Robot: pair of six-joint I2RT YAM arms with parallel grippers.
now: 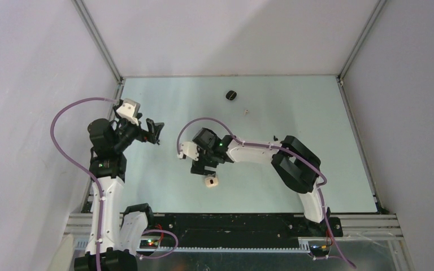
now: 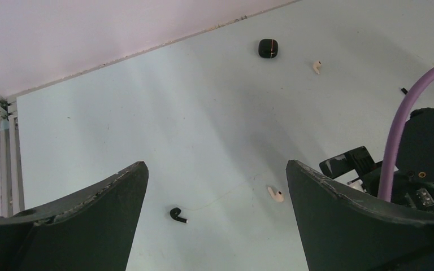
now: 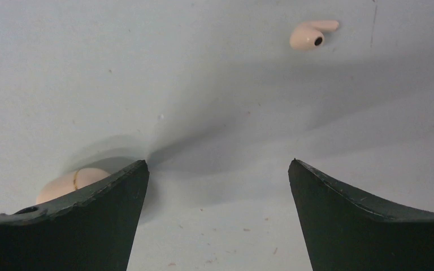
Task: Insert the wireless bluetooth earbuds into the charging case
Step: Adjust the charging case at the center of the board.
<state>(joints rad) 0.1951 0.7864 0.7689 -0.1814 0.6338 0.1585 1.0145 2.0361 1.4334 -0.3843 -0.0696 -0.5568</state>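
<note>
A black charging case (image 1: 231, 95) (image 2: 269, 48) lies shut at the far middle of the table, with a pale earbud (image 1: 246, 110) (image 2: 316, 66) just to its right. A black earbud (image 2: 176, 214) and a beige earbud (image 2: 276, 194) lie on the table below my open left gripper (image 2: 215, 169) (image 1: 155, 131), which hangs high and holds nothing. My right gripper (image 3: 217, 164) (image 1: 205, 168) is open, low over the table. A beige charging case (image 1: 211, 182) (image 3: 70, 183) sits just outside its left finger, partly hidden. A beige earbud (image 3: 308, 35) lies ahead of it.
The right arm (image 2: 424, 152) with its purple cable fills the right side of the left wrist view. A second black earbud (image 2: 403, 90) lies on the table near that cable. Enclosure walls and metal rails (image 1: 99, 45) bound the table.
</note>
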